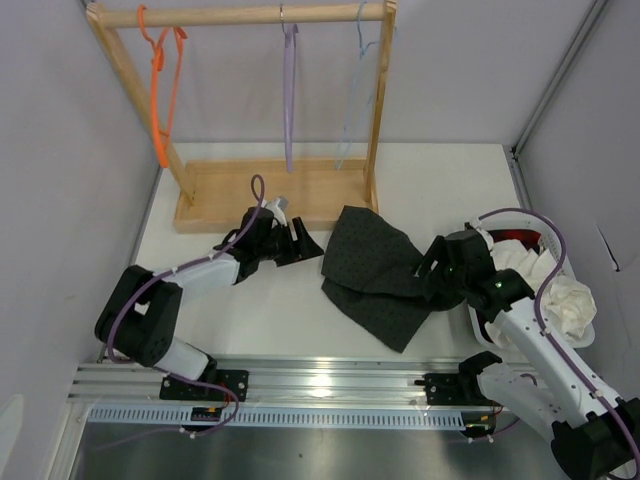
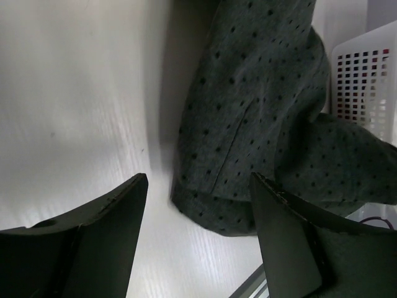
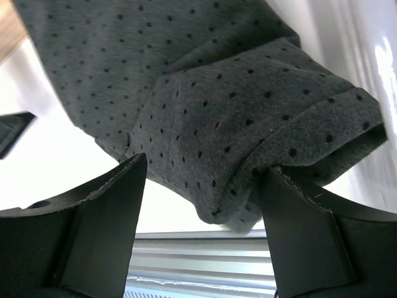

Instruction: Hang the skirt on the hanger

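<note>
The skirt (image 1: pixel 372 268) lies crumpled on the white table, dark grey with small dots. My left gripper (image 1: pixel 310 243) is open and empty just left of it; in the left wrist view the skirt's (image 2: pixel 260 112) edge lies ahead of the gripper (image 2: pixel 198 186). My right gripper (image 1: pixel 428 278) is open at the skirt's right edge. In the right wrist view a fold of the skirt (image 3: pixel 217 112) hangs between the spread jaws of the gripper (image 3: pixel 205 164), against the right finger (image 3: pixel 304 230). The light-blue hanger (image 1: pixel 352 100) hangs on the wooden rack (image 1: pixel 250 15).
An orange hanger (image 1: pixel 160 90) and a purple hanger (image 1: pixel 289 90) hang on the same rack, whose base (image 1: pixel 240 195) stands at the back. A white basket (image 1: pixel 585 310) with white cloth and dark red cloth (image 1: pixel 512 238) sits at the right. A metal rail (image 1: pixel 320 380) runs along the near edge.
</note>
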